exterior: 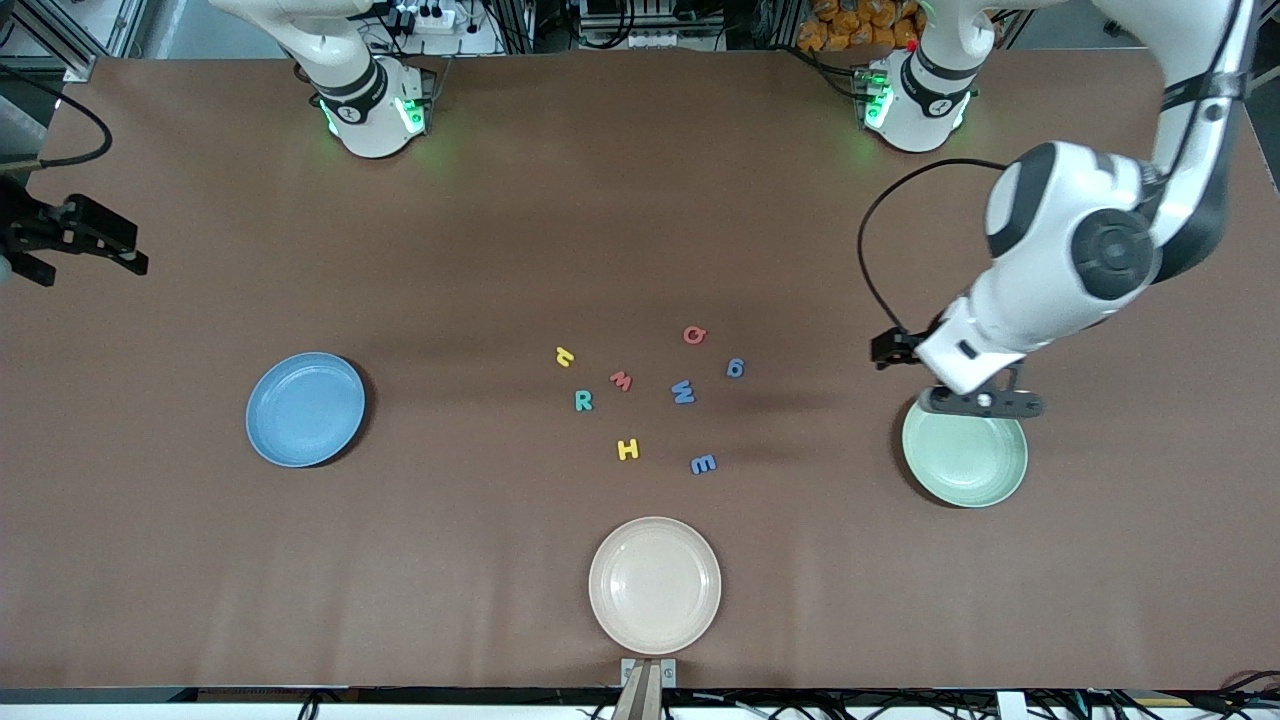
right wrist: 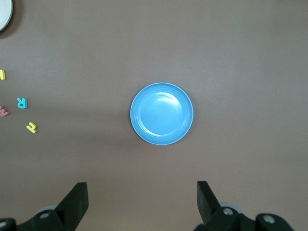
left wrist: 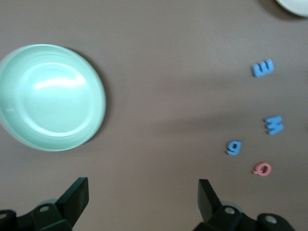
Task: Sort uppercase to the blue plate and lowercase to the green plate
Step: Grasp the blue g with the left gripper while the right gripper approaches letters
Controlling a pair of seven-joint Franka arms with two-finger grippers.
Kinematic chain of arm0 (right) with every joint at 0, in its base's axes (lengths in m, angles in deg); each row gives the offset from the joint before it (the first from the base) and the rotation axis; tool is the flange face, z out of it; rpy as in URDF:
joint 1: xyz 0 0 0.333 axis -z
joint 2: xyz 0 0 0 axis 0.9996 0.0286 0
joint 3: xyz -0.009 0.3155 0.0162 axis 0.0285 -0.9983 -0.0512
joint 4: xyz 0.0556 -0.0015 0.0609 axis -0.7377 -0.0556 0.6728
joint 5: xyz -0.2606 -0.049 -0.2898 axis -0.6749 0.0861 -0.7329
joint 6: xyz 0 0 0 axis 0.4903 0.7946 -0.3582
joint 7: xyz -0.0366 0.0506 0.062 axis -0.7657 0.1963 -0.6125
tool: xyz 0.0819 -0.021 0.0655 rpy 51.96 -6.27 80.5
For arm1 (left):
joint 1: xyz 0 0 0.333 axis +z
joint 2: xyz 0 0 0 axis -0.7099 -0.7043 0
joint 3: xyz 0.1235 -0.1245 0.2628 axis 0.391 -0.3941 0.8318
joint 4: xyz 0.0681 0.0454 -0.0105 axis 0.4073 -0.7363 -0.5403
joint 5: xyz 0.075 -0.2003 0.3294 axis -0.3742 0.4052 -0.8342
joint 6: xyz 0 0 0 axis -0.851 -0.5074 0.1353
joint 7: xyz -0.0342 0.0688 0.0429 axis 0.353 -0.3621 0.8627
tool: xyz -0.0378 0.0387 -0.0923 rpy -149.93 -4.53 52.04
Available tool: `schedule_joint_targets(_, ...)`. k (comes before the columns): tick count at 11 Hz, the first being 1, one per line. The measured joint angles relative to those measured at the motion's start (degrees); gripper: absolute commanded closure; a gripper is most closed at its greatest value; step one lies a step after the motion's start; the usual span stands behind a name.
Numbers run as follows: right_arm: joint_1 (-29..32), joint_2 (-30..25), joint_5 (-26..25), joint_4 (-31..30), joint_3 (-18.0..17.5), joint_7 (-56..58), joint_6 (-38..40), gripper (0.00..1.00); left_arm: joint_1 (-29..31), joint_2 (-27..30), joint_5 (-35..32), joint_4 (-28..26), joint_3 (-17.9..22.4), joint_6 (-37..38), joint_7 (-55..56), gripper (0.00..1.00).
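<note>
Eight foam letters mid-desk; blue plate [exterior: 305, 409] and green plate [exterior: 965, 460] toward opposite ends. Left gripper [left wrist: 143, 204] spread apart over green plate's rim; right gripper [right wrist: 142, 204] spread apart, waiting at desk's edge.

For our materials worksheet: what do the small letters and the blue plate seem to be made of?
Letters such as the yellow H and teal R: probably foam, since they look matte, thick-cut and evenly coloured, with no shine.
Blue plate: likely plastic or melamine, being smooth, plain and softly glossy, with a faint highlight in the right wrist view.
</note>
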Motion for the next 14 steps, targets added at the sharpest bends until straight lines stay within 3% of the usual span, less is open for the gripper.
schedule_joint_targets(3, -0.2, 3.3, 3.0, -0.1, -0.1, 0.0, -2.6, 0.00, -6.8, -5.2, -3.1, -0.2, -0.1, -4.3, 0.3, 0.00)
schedule_joint_targets(6, -1.5, 6.5, 4.5, -0.1, -0.2, 0.0, -6.7, 0.00, -8.1, -7.7, -4.5, -2.1, -0.1, -8.9, 0.6, 0.00)
schedule_joint_targets(10, -6.9, 15.8, 4.5, -0.4, -0.4, 0.2, -17.4, 0.00, -11.4, -8.7, -4.5, -7.0, -0.1, -17.8, 6.9, 0.00)
schedule_joint_targets(14, -9.0, 19.0, 4.5, -0.3, -0.4, 0.5, -21.7, 0.00, -13.2, -13.0, -4.5, -7.7, 0.0, -22.5, 8.1, 0.18)
